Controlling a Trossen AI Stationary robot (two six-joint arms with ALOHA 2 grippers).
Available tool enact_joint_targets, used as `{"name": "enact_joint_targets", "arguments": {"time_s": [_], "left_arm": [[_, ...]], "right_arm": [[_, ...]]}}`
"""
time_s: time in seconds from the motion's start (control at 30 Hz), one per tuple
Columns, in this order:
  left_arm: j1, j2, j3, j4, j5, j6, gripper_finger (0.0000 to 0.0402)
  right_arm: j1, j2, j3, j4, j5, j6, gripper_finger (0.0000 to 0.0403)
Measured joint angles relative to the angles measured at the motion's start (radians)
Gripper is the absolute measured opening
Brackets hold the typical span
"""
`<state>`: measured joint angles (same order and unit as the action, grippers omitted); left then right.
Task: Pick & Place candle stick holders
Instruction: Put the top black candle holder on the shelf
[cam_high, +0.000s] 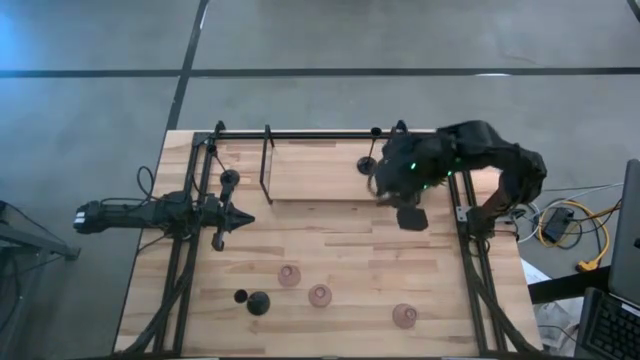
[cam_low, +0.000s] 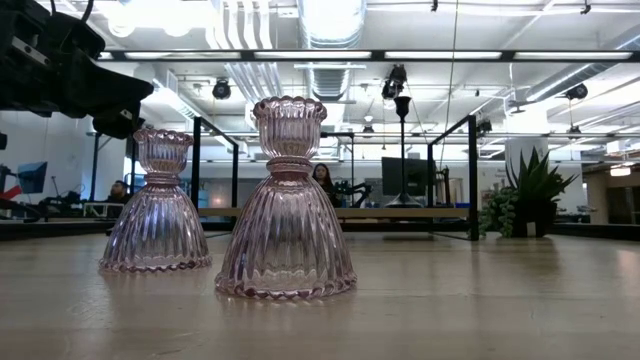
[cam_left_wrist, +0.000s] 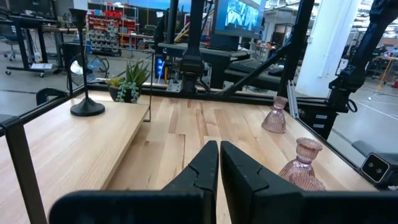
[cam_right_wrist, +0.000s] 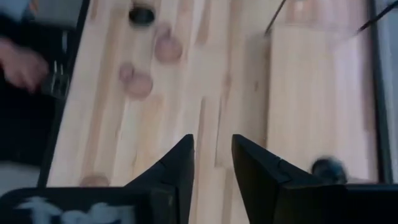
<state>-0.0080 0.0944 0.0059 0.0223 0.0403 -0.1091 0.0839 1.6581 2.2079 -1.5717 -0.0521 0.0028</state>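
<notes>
Three pinkish glass holders (cam_high: 289, 274) (cam_high: 319, 295) (cam_high: 404, 316) stand on their wide bases near the table's near edge; two fill the low view (cam_low: 287, 210) (cam_low: 157, 215). One black holder (cam_high: 366, 163) stands on the raised wooden shelf, one (cam_high: 229, 178) stands at the left, and one (cam_high: 258, 303) is near the front left. My left gripper (cam_high: 240, 218) is shut and empty at the table's left (cam_left_wrist: 219, 155). My right gripper (cam_high: 408, 215) is nearly shut and empty above the table, right of the shelf (cam_right_wrist: 212, 155).
A black rack frame (cam_high: 267, 165) borders the raised wooden shelf (cam_high: 320, 170) at the far side. A small green plant (cam_left_wrist: 127, 84) stands on the table just right of the shelf, also seen in the low view (cam_low: 535, 195). Black rails (cam_high: 478, 270) run along both table sides.
</notes>
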Motion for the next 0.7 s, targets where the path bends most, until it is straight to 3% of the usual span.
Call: {"name": "enact_joint_targets", "arguments": {"time_s": [0.5, 0.7], "left_arm": [[0.0, 0.0, 0.0, 0.0, 0.0, 0.0, 0.0023], [0.0, 0.0, 0.0, 0.0, 0.0, 0.0, 0.0023]], "right_arm": [[0.157, -0.092, -0.48, 0.006, 0.01, 0.461, 0.0051], [0.255, -0.185, -0.681, 0.149, 0.175, 0.466, 0.0025]]}}
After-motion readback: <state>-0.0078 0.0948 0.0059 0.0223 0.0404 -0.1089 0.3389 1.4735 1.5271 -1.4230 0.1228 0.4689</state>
